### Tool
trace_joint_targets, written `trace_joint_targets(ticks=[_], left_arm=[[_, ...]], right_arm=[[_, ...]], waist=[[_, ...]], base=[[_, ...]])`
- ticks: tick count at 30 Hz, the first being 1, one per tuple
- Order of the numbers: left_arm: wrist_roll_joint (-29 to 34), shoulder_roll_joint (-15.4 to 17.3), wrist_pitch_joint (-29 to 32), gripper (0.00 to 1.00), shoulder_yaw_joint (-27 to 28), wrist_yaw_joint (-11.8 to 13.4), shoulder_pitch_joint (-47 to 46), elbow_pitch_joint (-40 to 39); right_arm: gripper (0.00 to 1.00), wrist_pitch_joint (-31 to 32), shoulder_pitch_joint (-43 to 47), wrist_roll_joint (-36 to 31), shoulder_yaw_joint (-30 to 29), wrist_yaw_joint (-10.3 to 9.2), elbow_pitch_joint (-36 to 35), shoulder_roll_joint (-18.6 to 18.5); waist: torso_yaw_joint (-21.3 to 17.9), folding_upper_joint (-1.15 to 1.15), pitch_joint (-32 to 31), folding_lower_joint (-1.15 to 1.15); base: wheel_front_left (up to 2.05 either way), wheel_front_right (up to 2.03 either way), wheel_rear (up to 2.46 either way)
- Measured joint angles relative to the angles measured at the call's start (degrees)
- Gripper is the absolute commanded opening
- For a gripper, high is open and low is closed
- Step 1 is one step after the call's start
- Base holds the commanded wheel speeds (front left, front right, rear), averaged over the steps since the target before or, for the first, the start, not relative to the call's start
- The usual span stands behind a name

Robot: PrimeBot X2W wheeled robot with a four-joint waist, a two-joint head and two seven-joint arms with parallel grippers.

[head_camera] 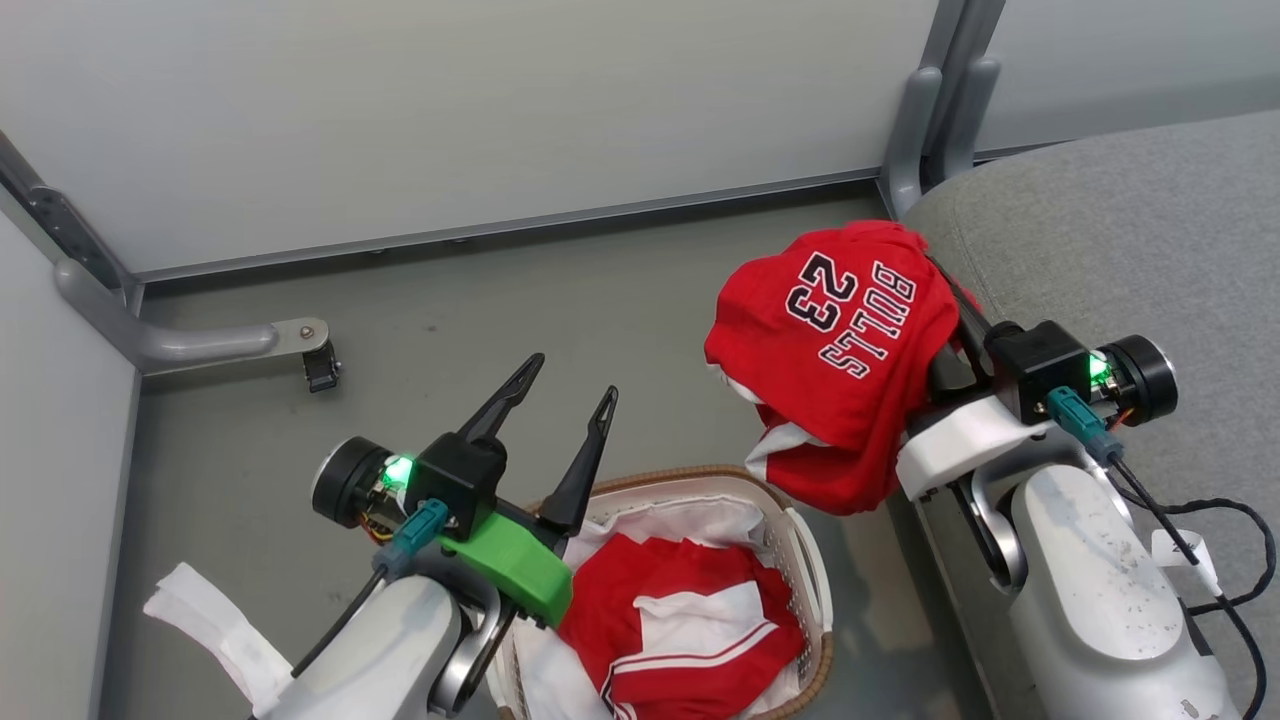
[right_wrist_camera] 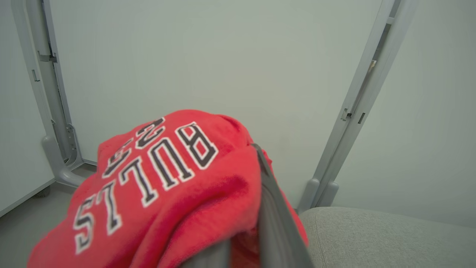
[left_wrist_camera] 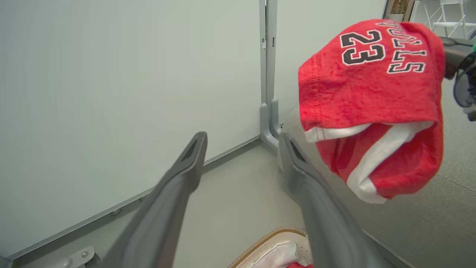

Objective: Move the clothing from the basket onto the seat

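Observation:
My right gripper (head_camera: 952, 300) is shut on the red "BULLS 23" jersey (head_camera: 840, 360), which hangs bunched in the air beside the left edge of the grey seat (head_camera: 1120, 220). The cloth covers most of its fingers. In the right wrist view the jersey (right_wrist_camera: 156, 186) drapes over the gripper (right_wrist_camera: 257, 158), with the seat (right_wrist_camera: 390, 238) to the lower right. My left gripper (head_camera: 572, 376) stands open and empty above the basket's left end. The white basket (head_camera: 812, 560) with its brown rim holds another piece of red clothing with white stripes (head_camera: 680, 610) on a white liner. In the left wrist view, the jersey (left_wrist_camera: 372, 96) hangs to the right of the spread fingers (left_wrist_camera: 186, 163).
Grey partition walls close off the back and left. A metal frame foot with a caster (head_camera: 320, 368) lies on the floor at left, and a frame post (head_camera: 915, 130) stands by the seat's corner. Black cables (head_camera: 1215, 540) trail off my right arm. White wrapping (head_camera: 205, 615) shows at lower left.

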Motion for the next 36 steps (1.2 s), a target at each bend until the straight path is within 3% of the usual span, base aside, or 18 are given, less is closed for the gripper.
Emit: trace_joint_targets(ticks=[7, 16, 30, 36], left_arm=[[2.2, -2.4, 0.0, 1.0, 3.3, -1.3, 2.6, -0.9], [5.5, -4.6, 0.0, 1.0, 5.5, -3.4, 3.9, -0.6], [9.1, -5.0, 0.0, 1.0, 6.3, -6.0, 2.5, 1.4], [9.9, -5.0, 0.0, 1.0, 6.1, -6.5, 1.6, 1.5]], right_arm=[[0.0, 0.0, 0.3, 0.6, -3.6, 0.0, -0.1, 0.1], [0.0, 0.0, 1.1, 0.2, -7.9, 0.0, -1.1, 0.0], [0.0, 0.0, 2.0, 3.1, -8.7, 0.0, -0.1, -0.1], [0.0, 0.0, 0.5, 3.3, -8.9, 0.0, 1.4, 0.0]], waist=[[-2.1, 0.0, 0.8, 0.0], [-9.1, 0.0, 2.5, 0.0], [-21.4, 0.0, 7.3, 0.0], [-23.4, 0.0, 10.3, 0.0]], base=[[0.0, 0.0, 0.0], [0.0, 0.0, 0.0], [0.0, 0.0, 0.0], [0.0, 0.0, 0.0]])
